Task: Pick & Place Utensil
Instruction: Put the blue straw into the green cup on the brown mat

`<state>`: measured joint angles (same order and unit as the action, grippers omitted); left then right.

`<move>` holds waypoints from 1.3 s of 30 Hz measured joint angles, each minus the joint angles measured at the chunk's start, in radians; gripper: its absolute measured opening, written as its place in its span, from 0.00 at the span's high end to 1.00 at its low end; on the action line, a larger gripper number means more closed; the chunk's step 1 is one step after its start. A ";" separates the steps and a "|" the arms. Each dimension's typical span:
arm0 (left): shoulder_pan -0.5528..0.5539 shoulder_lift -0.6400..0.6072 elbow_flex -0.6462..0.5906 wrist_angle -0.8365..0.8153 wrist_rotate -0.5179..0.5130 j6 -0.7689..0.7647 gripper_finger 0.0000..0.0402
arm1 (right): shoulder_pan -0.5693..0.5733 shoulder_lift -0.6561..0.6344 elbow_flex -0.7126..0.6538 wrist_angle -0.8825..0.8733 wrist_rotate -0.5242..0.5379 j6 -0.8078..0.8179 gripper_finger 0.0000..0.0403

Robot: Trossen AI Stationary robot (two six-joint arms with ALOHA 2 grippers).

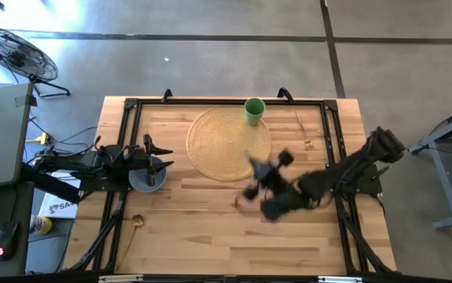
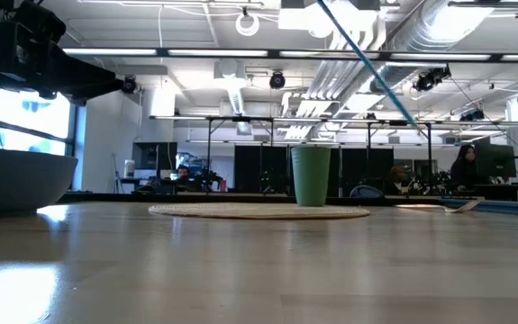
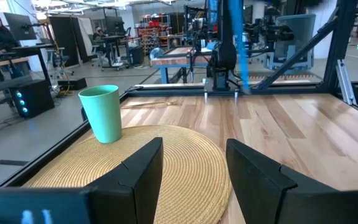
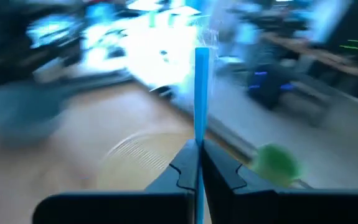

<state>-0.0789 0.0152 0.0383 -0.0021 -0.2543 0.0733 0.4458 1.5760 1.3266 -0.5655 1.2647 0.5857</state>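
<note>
Blue utensil (image 4: 201,93): clamped upright in right end effector (image 4: 198,163), above counter (image 1: 210,228) just beside woven mat (image 1: 222,141). Green cup (image 1: 255,110): beyond, mat's far edge. Left end effector (image 3: 191,171): fingers apart, waiting opposite.

Only one bit of lettering can be made out: at the lower left of the high view, a white cardboard box (image 1: 55,206) beside the desk carries dark print beginning "SA", the rest cut off. No other text is legible.

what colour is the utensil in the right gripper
Blue. The utensil held by the right gripper shows best in the right wrist view.
</note>
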 joint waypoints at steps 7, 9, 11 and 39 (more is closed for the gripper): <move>0.000 0.000 0.000 0.000 0.000 0.000 0.57 | -0.300 -0.073 0.000 0.016 -0.016 -0.082 1.00; 0.000 0.000 0.000 0.000 0.000 0.000 0.57 | -0.392 -0.071 0.000 0.042 -0.077 -0.121 1.00; 0.000 0.000 0.000 0.000 0.000 0.000 0.57 | -0.480 -0.067 0.000 0.123 -0.170 -0.182 1.00; 0.000 0.000 0.000 0.000 0.000 0.000 0.57 | -0.877 0.075 0.000 0.847 -0.769 -0.714 1.00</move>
<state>-0.0791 0.0154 0.0380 -0.0021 -0.2543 0.0734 -0.4309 1.6509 1.3266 0.2819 0.4957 -0.1280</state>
